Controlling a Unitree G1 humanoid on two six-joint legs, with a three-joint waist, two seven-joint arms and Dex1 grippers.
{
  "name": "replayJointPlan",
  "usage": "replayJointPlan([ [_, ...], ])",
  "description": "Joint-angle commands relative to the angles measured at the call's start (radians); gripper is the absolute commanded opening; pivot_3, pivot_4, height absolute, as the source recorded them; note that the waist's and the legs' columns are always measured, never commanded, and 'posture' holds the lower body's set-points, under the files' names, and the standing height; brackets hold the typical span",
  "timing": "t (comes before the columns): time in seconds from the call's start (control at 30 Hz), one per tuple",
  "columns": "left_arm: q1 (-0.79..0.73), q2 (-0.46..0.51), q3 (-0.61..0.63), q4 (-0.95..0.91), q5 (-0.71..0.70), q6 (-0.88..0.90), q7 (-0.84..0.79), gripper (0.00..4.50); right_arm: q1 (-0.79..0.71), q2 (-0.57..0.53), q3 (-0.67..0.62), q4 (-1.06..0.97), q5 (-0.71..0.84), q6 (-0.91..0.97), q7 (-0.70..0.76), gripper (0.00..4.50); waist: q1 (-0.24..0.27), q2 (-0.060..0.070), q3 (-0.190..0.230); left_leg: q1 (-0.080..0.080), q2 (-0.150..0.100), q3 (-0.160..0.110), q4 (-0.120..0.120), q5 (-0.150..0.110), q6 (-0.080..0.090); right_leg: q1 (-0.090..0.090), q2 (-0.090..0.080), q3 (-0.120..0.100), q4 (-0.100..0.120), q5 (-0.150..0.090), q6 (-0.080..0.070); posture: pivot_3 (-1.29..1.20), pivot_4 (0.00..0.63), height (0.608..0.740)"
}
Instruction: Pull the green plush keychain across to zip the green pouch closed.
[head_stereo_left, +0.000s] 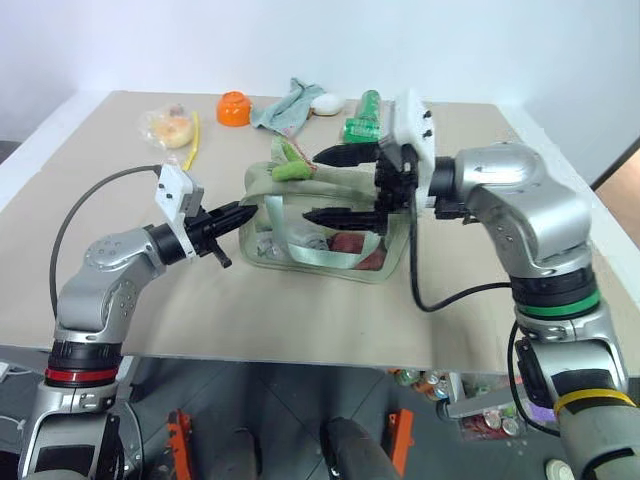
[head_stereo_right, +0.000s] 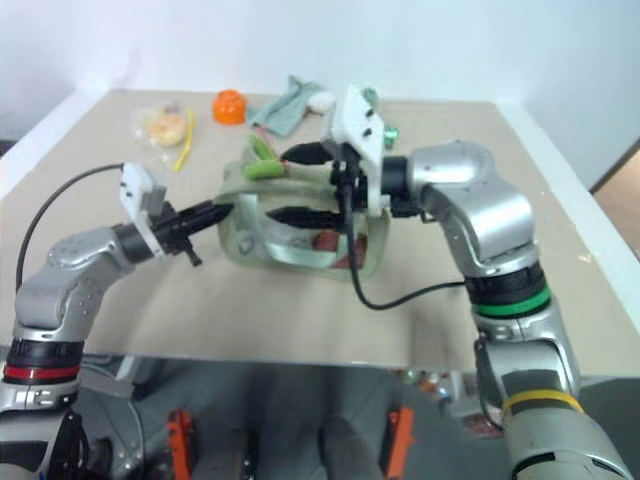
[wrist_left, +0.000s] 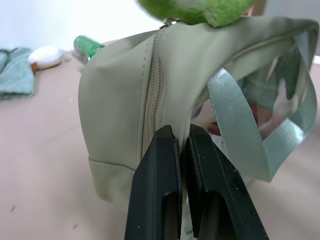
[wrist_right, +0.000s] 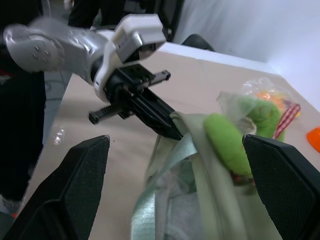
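Note:
The green pouch (head_stereo_left: 300, 245) sits mid-table, boxy, with clear sides and sage strap handles. Its zipper (wrist_left: 152, 85) runs along the top. The green plush keychain (head_stereo_left: 291, 170) lies on the pouch's top near the left end and appears lime green in the right wrist view (wrist_right: 227, 145). My left gripper (head_stereo_left: 248, 211) is shut, pinching the pouch's left end fabric (wrist_left: 120, 100). My right gripper (head_stereo_left: 322, 186) hovers over the pouch top, pointing left, its fingers wide open and empty. The keychain lies just past its fingertips.
At the table's back stand an orange cup (head_stereo_left: 233, 108), a teal-grey cloth (head_stereo_left: 288, 105), a white object (head_stereo_left: 326, 103) and a green can (head_stereo_left: 362, 118). A clear bag of food (head_stereo_left: 170, 125) and a yellow strip (head_stereo_left: 192, 140) lie back left. The table's front edge (head_stereo_left: 300, 362) is near.

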Motion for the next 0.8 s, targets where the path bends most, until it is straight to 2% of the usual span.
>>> replayJointPlan([
  [0.03, -0.006, -0.002, 0.025, -0.048, -0.013, -0.003, 0.014, 0.0, -0.073, 0.027, -0.017, 0.065, -0.039, -0.059, -0.017, 4.41, -0.002, 0.0, 0.0, 0.0, -0.001, 0.0, 0.0, 0.0, 0.0, 0.0, -0.001, 0.0, 0.0, 0.0, 0.0, 0.0, 0.15, 0.74],
  [0.3, -0.004, 0.0, 0.023, -0.049, -0.012, -0.002, 0.013, 0.0, -0.149, 0.068, -0.006, 0.202, -0.092, -0.113, -0.003, 4.41, -0.004, 0.0, 0.0, 0.0, -0.001, -0.001, 0.0, 0.0, 0.0, 0.0, -0.001, -0.001, 0.0, 0.0, 0.0, 0.0, 0.15, 0.74],
  [0.73, 0.005, -0.011, 0.021, -0.069, -0.011, 0.002, 0.027, 0.0, -0.155, 0.14, 0.022, 0.263, -0.159, -0.147, -0.002, 4.41, -0.004, 0.0, 0.0, 0.0, -0.001, -0.001, 0.0, 0.0, 0.0, 0.0, -0.001, -0.001, 0.0, 0.0, -0.001, 0.0, 0.15, 0.74],
  [0.8, 0.007, -0.012, 0.021, -0.071, -0.01, 0.002, 0.028, 0.0, -0.154, 0.145, 0.027, 0.27, -0.166, -0.15, 0.0, 3.9, -0.004, 0.0, 0.0, 0.0, -0.001, -0.001, 0.0, 0.0, 0.0, 0.0, -0.001, -0.002, 0.0, 0.0, -0.001, 0.0, 0.15, 0.74],
])
